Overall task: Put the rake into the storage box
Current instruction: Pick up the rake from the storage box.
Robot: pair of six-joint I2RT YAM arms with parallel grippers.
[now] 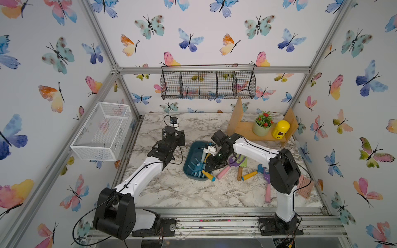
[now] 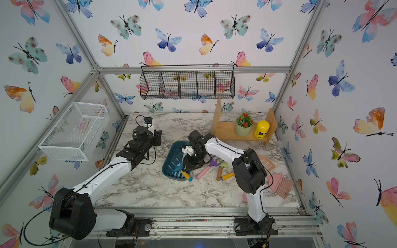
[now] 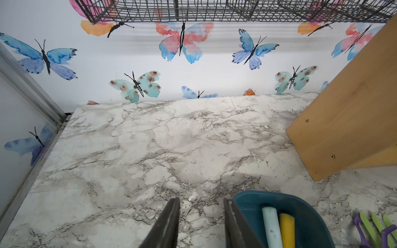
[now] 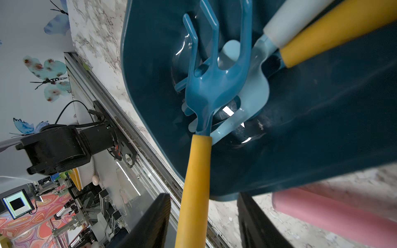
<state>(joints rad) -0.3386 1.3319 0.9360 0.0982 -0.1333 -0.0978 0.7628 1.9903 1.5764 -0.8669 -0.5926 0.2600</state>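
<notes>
Rake lying with blue head inside storage box, yellow handle overhanging its rim. Right gripper parted astride handle, gripping nothing; left gripper parted, empty, beside box. Placement apparently done; withdrawal left.

high stereo pair; close, seemingly tilted wrist views

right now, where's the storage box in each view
In a top view: storage box, centre of the marble table.
In a top view: same spot.
Left wrist: beside the left gripper, at.
Right wrist: fills the frame past the right gripper.
Shared landmark: that marble table.
</notes>
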